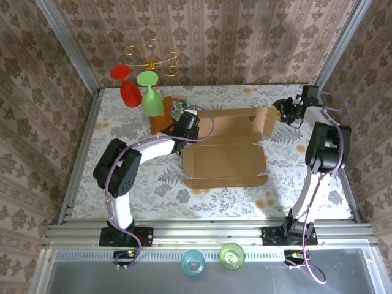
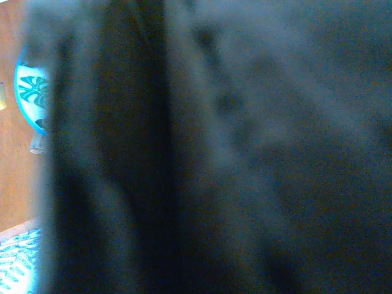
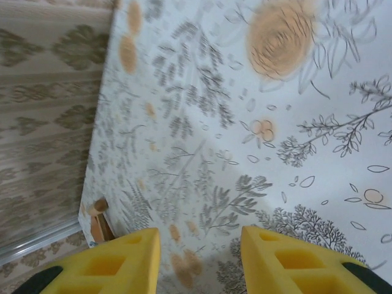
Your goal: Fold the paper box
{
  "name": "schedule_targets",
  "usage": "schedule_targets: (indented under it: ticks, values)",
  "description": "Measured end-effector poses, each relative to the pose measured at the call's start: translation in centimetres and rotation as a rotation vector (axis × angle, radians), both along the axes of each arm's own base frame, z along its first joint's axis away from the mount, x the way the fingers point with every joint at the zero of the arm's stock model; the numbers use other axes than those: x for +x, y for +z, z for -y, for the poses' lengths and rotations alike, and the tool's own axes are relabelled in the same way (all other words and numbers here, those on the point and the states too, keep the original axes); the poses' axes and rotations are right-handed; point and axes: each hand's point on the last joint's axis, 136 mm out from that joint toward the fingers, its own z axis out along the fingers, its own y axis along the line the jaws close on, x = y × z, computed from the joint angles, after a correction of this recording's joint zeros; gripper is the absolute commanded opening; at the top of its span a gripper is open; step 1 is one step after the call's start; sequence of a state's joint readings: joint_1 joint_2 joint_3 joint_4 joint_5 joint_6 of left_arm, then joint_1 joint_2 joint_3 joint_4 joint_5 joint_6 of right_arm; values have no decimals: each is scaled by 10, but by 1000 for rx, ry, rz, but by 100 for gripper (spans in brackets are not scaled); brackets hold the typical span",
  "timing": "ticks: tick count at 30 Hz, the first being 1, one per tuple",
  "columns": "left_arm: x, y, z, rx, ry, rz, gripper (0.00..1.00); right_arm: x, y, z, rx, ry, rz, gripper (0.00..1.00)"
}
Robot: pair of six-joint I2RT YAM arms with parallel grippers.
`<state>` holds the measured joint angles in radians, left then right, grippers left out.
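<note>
Jaws of the right gripper [image 3: 199, 244] stand partly apart, empty, just right of the paper box's [image 1: 225, 153] raised end flap [image 1: 266, 121]. The box lies mid-counter [image 1: 147, 184], long axis left-right. The left gripper [image 1: 185, 127] (jaws shut) sits at its far-left corner.

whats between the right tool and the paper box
Next to nothing, seen in the top view: the right tool's fingertips are right up against the paper box's end flap.

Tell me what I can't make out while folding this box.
Left wrist view: dark surface near the lens, too blurred to identify.
Top view: the fingertips of the left hand, hidden under its own wrist at the paper box.
Top view: right hand, too small to read its jaws.
</note>
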<state>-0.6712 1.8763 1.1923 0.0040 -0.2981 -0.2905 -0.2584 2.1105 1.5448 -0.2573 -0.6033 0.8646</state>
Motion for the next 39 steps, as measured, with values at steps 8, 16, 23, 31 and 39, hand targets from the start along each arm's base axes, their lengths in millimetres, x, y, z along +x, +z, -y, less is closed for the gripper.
schedule_targets:
  ticks: [8, 16, 23, 31, 39]
  values:
    - [2, 0, -2, -11, 12, -3, 0, -18, -6, -51, 91, 110, -24, 37]
    - [3, 0, -4, -34, 34, -7, 0, -64, -25, -64, 163, 95, -94, 38]
    - [3, 0, -4, -46, 46, -10, 0, -69, -25, -67, 184, 86, -91, 39]
    - [3, 0, -3, -61, 57, -15, 0, -74, -16, -83, 232, 112, -71, 45]
    - [3, 0, -3, -64, 59, -17, 0, -77, -18, -85, 237, 115, -78, 45]
